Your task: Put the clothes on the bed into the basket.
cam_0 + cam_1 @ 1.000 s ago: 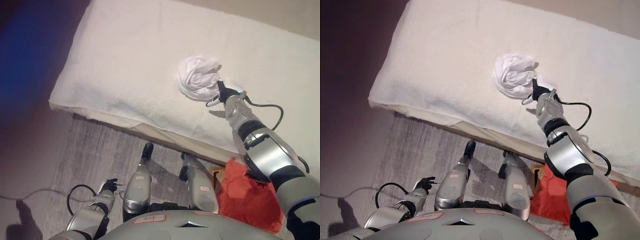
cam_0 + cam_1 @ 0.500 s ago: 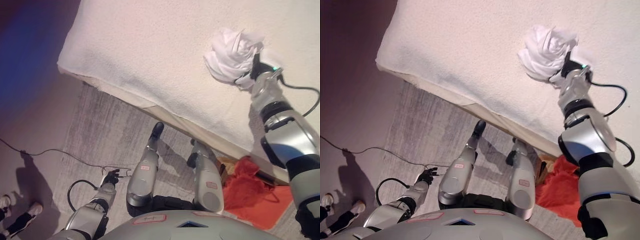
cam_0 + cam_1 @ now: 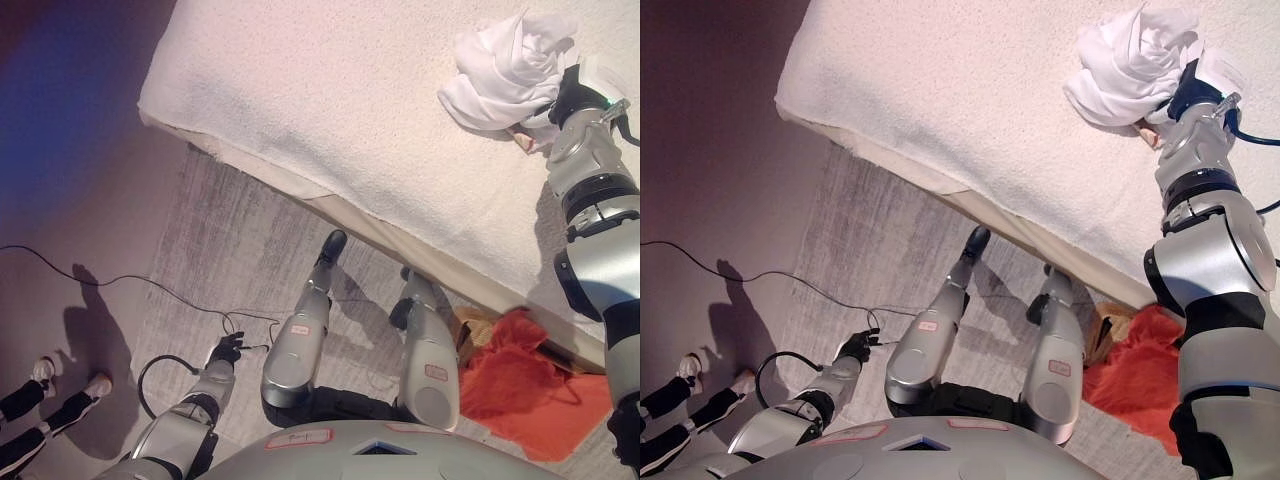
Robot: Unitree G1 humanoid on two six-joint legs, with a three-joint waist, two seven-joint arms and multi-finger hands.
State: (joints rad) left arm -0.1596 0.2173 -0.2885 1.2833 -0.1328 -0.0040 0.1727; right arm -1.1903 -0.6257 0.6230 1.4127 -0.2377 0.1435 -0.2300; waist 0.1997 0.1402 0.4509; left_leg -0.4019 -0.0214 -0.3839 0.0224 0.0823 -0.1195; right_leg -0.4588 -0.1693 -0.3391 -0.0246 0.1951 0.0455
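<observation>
The right arm reaches far forward over the bed (image 3: 330, 110), stretched almost straight from the lower right, with the wrist angled toward the bundled cloth. The right robot hand (image 3: 1192, 96) sits at the near right edge of the white garment (image 3: 508, 68); its dark fingers disappear under and behind the folds, so whether they are closed on the cloth cannot be told. The left arm hangs low at the lower left, over the grey rug (image 3: 230, 270), and the left robot hand (image 3: 226, 352) shows loosely curled dark fingers with nothing in them.

The white garment is a crumpled, twisted heap with soft ridges and a peak rising at its far side. It lies on the cream bed cover near the upper right, touching the right robot hand. An orange-red cloth (image 3: 525, 385) lies down on the floor by the near edge of the bed, at the lower right, partly behind the right arm.

Compared with half a second ago, the whole scene has slid: the bed edge and the garment sit higher and further right, which is the camera moving. The right robot hand keeps its place against the garment's near side throughout. A person's legs and shoes (image 3: 40, 400) show more fully at the lower left edge.
</observation>
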